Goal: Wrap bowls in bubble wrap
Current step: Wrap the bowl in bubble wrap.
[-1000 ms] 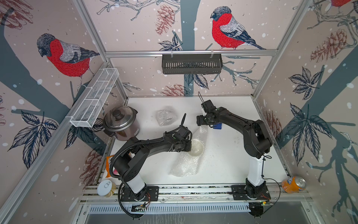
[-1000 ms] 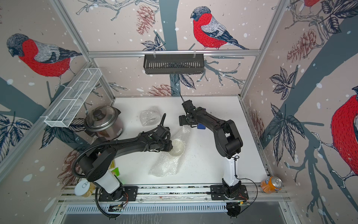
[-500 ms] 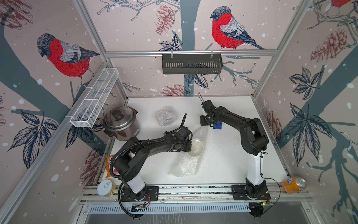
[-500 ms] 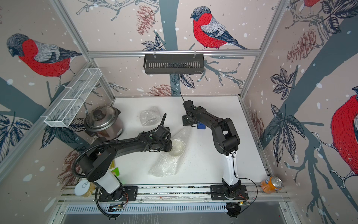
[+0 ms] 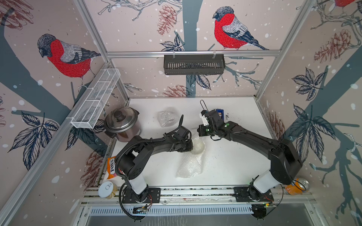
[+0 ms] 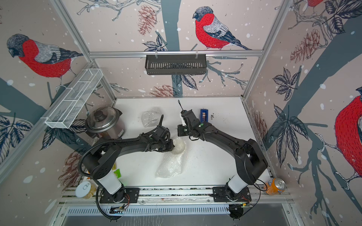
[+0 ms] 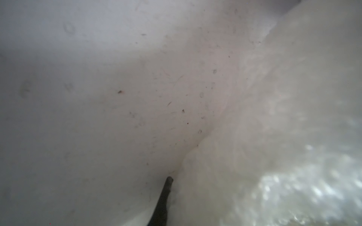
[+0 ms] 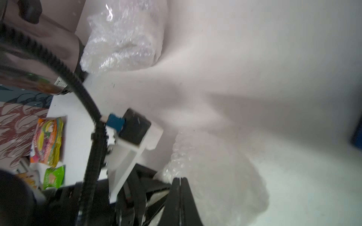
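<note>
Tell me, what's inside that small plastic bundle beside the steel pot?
Only crinkled bubble wrap shows from outside, next to the pot; whatever it encloses is covered.

Robot lab booth, aluminium frame (image 5: 192, 53), bird-print panels (image 5: 231, 33), left arm (image 5: 154, 144), right arm (image 5: 252, 138), both bolted to front rail (image 5: 195, 190).

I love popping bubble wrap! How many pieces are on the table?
2. One crumpled bundle sits at the back near the cooker; one sheet lies in the middle. More may be hidden.

Bubble wrap (image 5: 190, 168): clear plastic, bumpy, glinting. Cooker (image 5: 121, 122): polished steel, glossy lid. Tabletop (image 5: 235, 160): matt white, smooth, finely speckled. Basket (image 5: 94, 101): white wire mesh.
</note>
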`<state>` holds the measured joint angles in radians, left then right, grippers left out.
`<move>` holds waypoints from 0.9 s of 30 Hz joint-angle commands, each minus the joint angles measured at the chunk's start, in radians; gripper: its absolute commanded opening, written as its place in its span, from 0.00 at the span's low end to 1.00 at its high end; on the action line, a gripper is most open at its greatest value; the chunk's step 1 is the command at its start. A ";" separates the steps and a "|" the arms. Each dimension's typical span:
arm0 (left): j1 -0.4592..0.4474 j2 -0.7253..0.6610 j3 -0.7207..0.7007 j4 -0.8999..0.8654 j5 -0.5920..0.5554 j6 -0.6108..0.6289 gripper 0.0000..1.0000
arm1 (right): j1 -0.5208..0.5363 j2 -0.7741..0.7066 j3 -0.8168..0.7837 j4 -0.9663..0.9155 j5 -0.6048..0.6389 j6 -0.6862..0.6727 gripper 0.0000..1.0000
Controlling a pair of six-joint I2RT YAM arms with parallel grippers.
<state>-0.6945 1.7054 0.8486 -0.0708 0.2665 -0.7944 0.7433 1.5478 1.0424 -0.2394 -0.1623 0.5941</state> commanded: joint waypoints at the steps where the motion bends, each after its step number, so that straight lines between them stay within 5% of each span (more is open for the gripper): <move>1: 0.006 -0.010 -0.012 -0.001 -0.035 -0.082 0.07 | 0.048 -0.033 -0.096 0.165 -0.034 0.150 0.00; 9: 0.007 -0.016 -0.023 0.001 -0.061 -0.140 0.05 | 0.128 -0.100 -0.213 0.178 -0.011 0.229 0.00; 20: -0.007 -0.060 -0.043 0.024 -0.089 -0.215 0.04 | 0.131 0.114 -0.136 0.078 -0.044 0.191 0.00; 27: -0.007 -0.079 -0.051 0.011 -0.073 -0.229 0.22 | 0.069 0.157 -0.124 0.057 -0.066 0.141 0.00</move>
<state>-0.7029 1.6375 0.8005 -0.0692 0.1902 -0.9874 0.8253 1.6924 0.9165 -0.0647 -0.2497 0.7830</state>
